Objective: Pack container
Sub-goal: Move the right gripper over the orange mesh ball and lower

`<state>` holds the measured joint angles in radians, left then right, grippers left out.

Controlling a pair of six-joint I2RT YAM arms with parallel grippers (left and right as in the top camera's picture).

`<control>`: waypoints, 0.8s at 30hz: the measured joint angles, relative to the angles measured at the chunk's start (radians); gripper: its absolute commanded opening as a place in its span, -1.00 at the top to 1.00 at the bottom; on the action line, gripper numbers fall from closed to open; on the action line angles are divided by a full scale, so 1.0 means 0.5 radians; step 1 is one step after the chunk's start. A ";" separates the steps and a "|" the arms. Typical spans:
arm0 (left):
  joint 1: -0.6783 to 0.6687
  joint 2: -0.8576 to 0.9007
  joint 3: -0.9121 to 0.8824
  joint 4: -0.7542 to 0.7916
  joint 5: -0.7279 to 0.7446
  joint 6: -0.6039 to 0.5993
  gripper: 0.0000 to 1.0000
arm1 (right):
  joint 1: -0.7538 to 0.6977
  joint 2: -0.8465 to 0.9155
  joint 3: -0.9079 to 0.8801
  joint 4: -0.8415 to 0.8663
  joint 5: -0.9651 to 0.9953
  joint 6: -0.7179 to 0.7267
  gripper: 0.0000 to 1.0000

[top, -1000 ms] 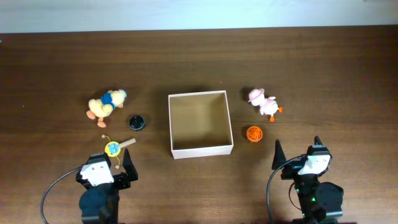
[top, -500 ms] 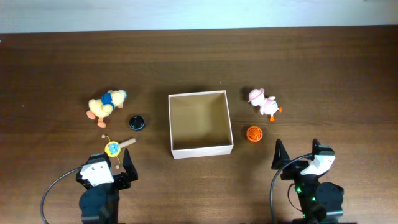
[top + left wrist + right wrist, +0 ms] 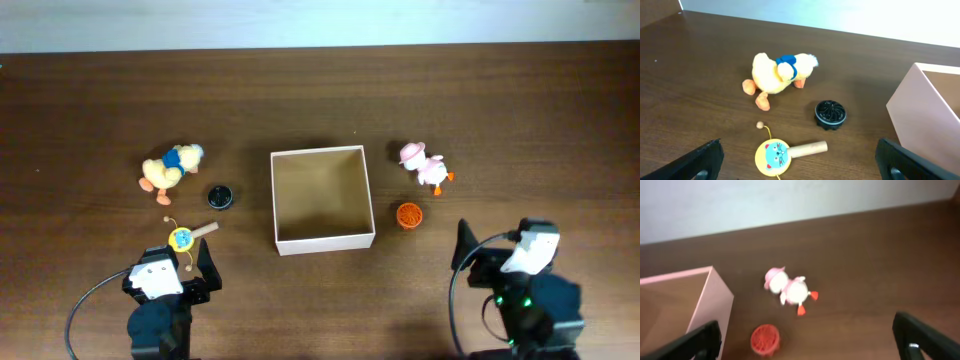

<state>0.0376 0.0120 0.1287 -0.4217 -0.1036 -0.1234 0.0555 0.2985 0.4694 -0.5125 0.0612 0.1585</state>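
The container (image 3: 322,241) is a square white box with a tan inside, empty, at the table's middle; its wall shows in the left wrist view (image 3: 920,117) and the right wrist view (image 3: 715,305). Left of it lie a yellow plush duck (image 3: 171,167), a black round disc (image 3: 220,196) and a small rattle with a blue cat face (image 3: 183,237). Right of it lie a pink duck toy (image 3: 424,165) and an orange ball (image 3: 408,215). My left gripper (image 3: 180,268) is open just in front of the rattle (image 3: 774,156). My right gripper (image 3: 490,258) is open, to the right of the orange ball (image 3: 765,338).
The dark wooden table runs to a pale wall at the far edge (image 3: 320,22). The yellow duck (image 3: 777,73) and black disc (image 3: 830,114) show in the left wrist view; the pink duck (image 3: 790,290) shows in the right wrist view.
My right arm has risen a little and turned slightly. The left arm and the toys have not moved.
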 measured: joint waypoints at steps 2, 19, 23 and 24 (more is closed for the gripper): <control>0.000 -0.001 -0.001 -0.001 -0.001 -0.001 -0.99 | -0.001 0.217 0.244 -0.102 0.011 -0.038 -0.98; 0.000 0.000 -0.001 0.001 0.000 0.000 -0.98 | -0.002 2.013 1.660 -1.193 -0.372 -0.101 -0.98; 0.000 0.000 -0.001 0.001 0.000 0.000 -0.98 | -0.002 2.338 1.660 -1.144 -0.514 -0.105 -0.90; 0.000 0.000 -0.001 0.001 0.000 0.000 -0.98 | -0.002 2.422 1.660 -1.113 -0.541 -0.107 -0.88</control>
<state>0.0376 0.0120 0.1284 -0.4213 -0.1036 -0.1234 0.0547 1.5093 1.2995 -1.0691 -0.2092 0.1051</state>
